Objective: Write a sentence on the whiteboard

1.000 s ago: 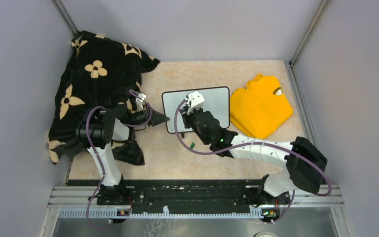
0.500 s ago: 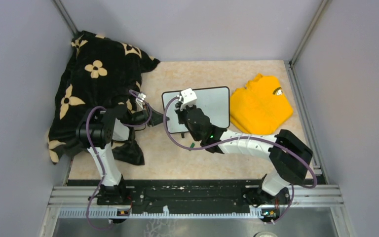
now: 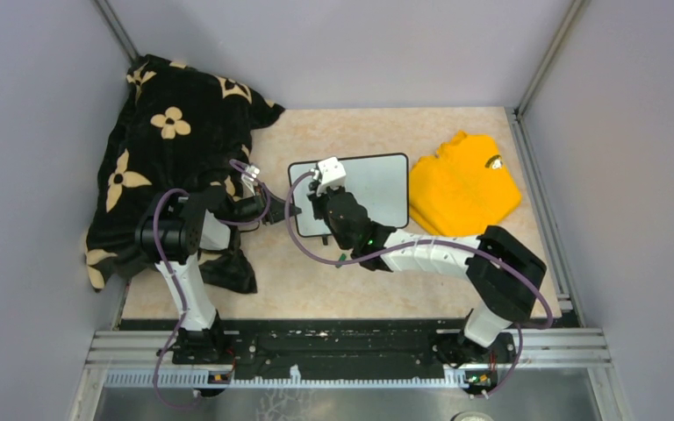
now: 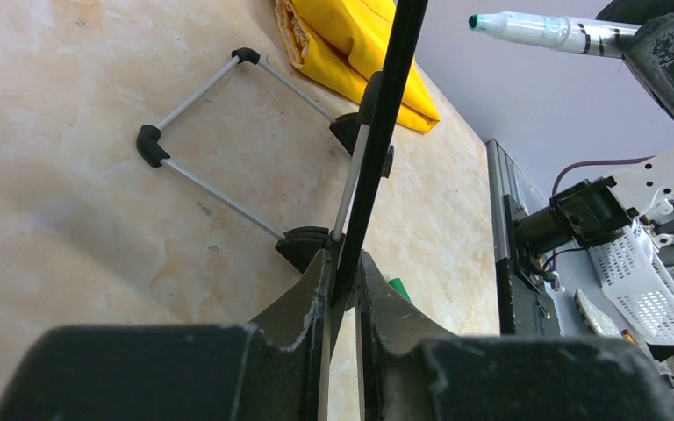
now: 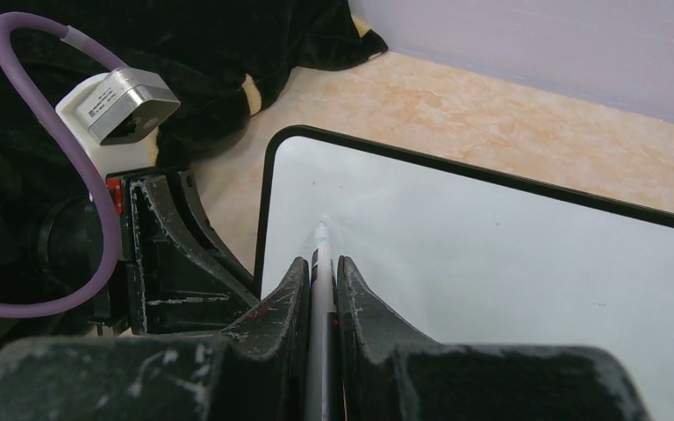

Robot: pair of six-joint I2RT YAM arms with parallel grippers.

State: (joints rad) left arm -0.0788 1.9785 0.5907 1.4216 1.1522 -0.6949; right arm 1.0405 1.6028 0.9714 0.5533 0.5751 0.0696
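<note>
The whiteboard [image 3: 373, 186] stands propped on the table, its white face blank [image 5: 491, 254]. My left gripper [image 4: 342, 263] is shut on the board's black left edge [image 4: 379, 132]; the top view shows this gripper [image 3: 286, 213] at the board's lower left corner. My right gripper [image 5: 320, 263] is shut on a white marker [image 5: 320, 250], whose tip sits at the board's surface near its upper left corner. From above, the right gripper [image 3: 318, 191] hangs over the board's left part. In the left wrist view the marker [image 4: 544, 31] points left, in front of the board.
A folded yellow shirt [image 3: 463, 187] lies right of the board. A black blanket with cream flowers [image 3: 162, 149] covers the back left, under the left arm. A green cap [image 3: 340, 258] lies on the table in front of the board. The board's wire stand [image 4: 215, 189] rests behind it.
My right arm has carried the marker slightly leftward over the board's left part. The left jaws have narrowed onto the board's edge.
</note>
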